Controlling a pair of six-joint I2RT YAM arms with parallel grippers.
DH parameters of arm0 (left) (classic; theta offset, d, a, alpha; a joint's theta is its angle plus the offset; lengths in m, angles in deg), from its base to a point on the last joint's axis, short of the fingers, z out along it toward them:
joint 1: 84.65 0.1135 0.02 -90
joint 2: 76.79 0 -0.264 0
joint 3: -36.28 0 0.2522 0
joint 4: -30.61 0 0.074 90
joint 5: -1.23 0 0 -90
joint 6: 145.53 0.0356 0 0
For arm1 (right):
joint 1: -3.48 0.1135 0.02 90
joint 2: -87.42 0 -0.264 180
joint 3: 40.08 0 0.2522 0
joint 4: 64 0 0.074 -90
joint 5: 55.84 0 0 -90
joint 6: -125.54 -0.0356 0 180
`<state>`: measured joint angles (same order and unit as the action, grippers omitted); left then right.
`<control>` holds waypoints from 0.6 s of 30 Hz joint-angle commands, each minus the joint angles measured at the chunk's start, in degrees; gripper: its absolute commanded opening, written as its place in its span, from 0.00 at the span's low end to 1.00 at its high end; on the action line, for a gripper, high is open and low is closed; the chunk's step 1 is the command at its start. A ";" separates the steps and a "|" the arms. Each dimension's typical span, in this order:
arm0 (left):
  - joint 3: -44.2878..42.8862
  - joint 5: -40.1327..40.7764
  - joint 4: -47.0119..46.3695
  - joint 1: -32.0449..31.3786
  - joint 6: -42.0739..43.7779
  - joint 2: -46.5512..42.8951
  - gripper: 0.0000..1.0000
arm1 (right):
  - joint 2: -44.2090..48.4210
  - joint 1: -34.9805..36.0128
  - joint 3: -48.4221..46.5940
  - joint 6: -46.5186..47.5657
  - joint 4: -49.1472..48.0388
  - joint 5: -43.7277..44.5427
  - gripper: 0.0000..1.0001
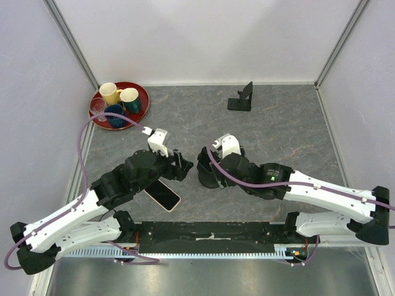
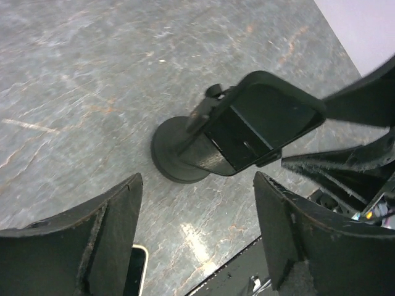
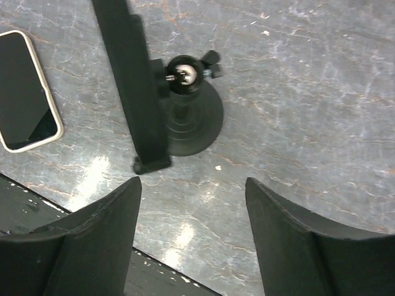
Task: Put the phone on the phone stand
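Note:
The phone, dark screen in a cream case, lies flat on the table near the front edge; it also shows in the right wrist view and as a corner in the left wrist view. The phone stand, small and matte black with an angled back plate, stands at the far side, empty. My left gripper is open and empty, just right of the phone. My right gripper is open and empty, facing the left one.
A second black holder with a round base and a tilted plate stands between the two grippers. A red tray with several cups sits at the back left. White walls enclose the table.

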<state>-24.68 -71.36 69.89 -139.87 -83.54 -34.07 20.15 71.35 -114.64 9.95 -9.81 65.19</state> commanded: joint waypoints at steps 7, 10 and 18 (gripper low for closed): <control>-10.87 -14.95 -4.87 0.20 14.11 13.08 0.94 | 18.90 -1.87 2.96 5.36 -5.62 -9.05 0.89; -13.96 -15.99 -3.98 0.12 18.59 16.43 0.95 | 21.90 -1.78 3.14 5.89 -6.06 -8.97 0.90; -16.69 -27.42 -3.29 0.20 31.78 20.21 0.96 | 25.08 -1.78 4.19 6.69 -5.97 -7.91 0.91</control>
<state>-37.69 -92.32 66.40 -139.67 -61.97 -15.27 44.61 69.58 -111.36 15.18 -13.88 57.71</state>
